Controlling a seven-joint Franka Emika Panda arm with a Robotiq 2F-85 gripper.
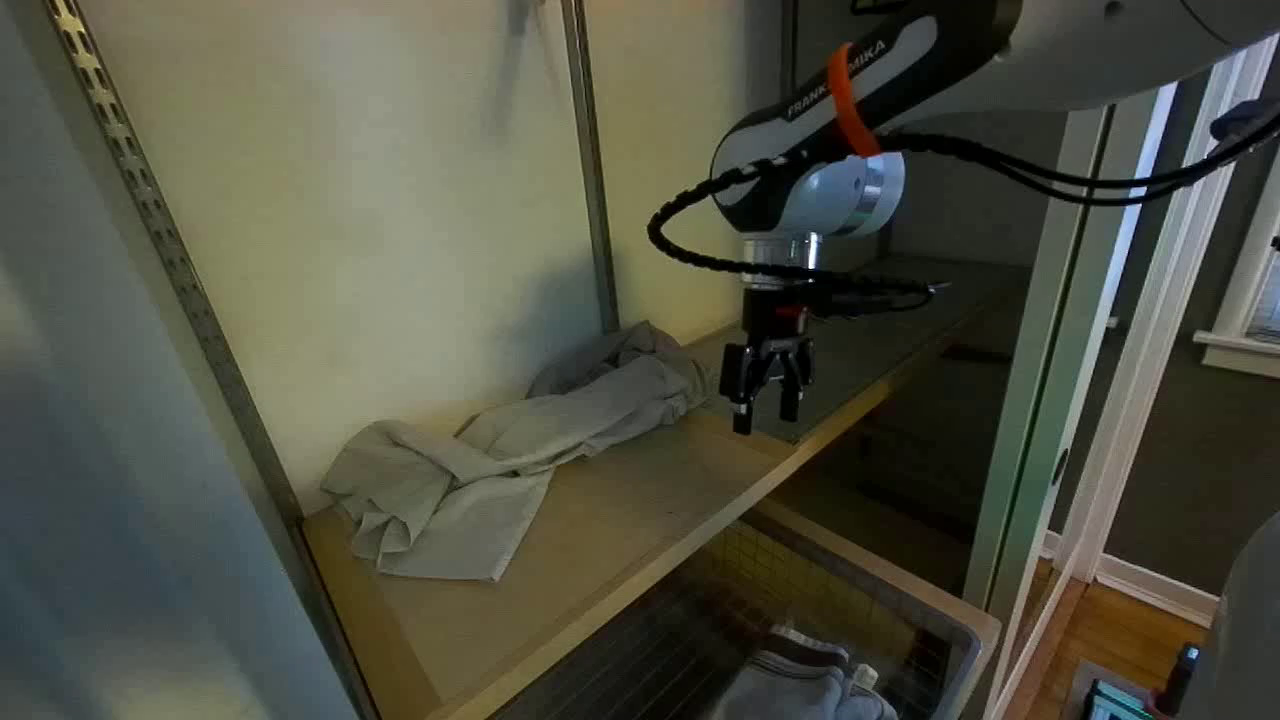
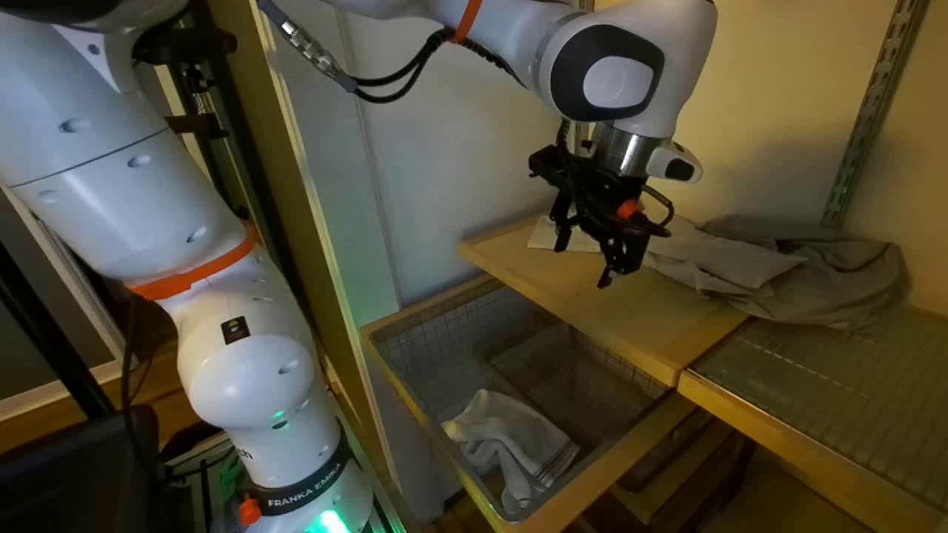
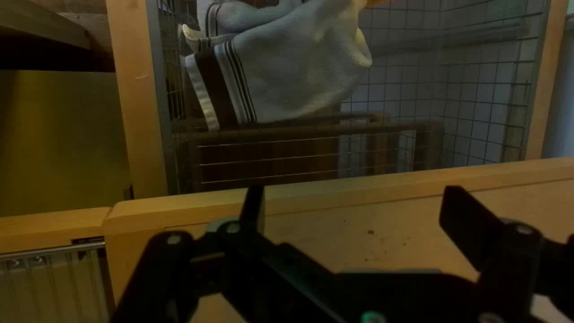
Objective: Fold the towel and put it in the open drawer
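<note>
Fingers (image 3: 466, 220): spread wide, air between them, above the shelf (image 1: 620, 510) near its front edge
Cloth (image 1: 560, 425): grey, thin, rumpled, on the shelf; long axis follows the wall (image 1: 380, 250), one flat corner towards the front
Drawer (image 3: 139, 89): wire mesh, wooden rim, open below the shelf
Towel (image 3: 291, 72): in the drawer, pale, plush, loosely doubled over; dark-striped hem faces a mesh side, long axis unclear

Both exterior views slanted down along the shelf (image 1: 630, 510) from roughly opposite directions, sharing it and the drawer (image 3: 134, 98) — the wrist view, much nearer, looked down on both.
</note>
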